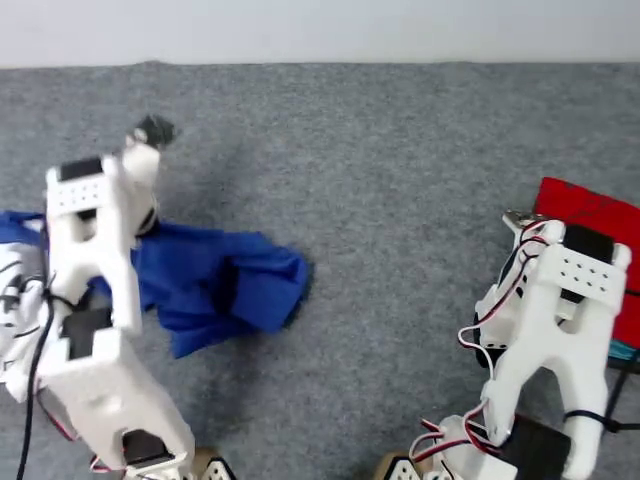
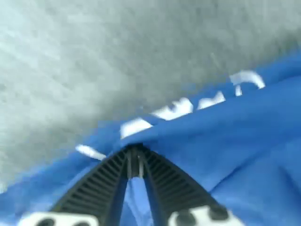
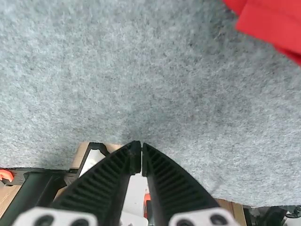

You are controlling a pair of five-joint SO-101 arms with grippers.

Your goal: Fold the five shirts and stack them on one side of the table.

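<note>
Lying lengthwise side to side, blue shirt (image 1: pixel 222 282) is pinched by left end effector (image 2: pixel 134 153).

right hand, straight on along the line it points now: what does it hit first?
Most likely the bare grey mat. The right hand is shut and aims at open mat, and the red shirt lies off to one side of that line. How far off the mat is, I cannot tell.

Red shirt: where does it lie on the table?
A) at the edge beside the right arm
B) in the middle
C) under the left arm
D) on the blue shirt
A: the red shirt lies at the table edge by the right arm, apart from the blue shirt.
</note>
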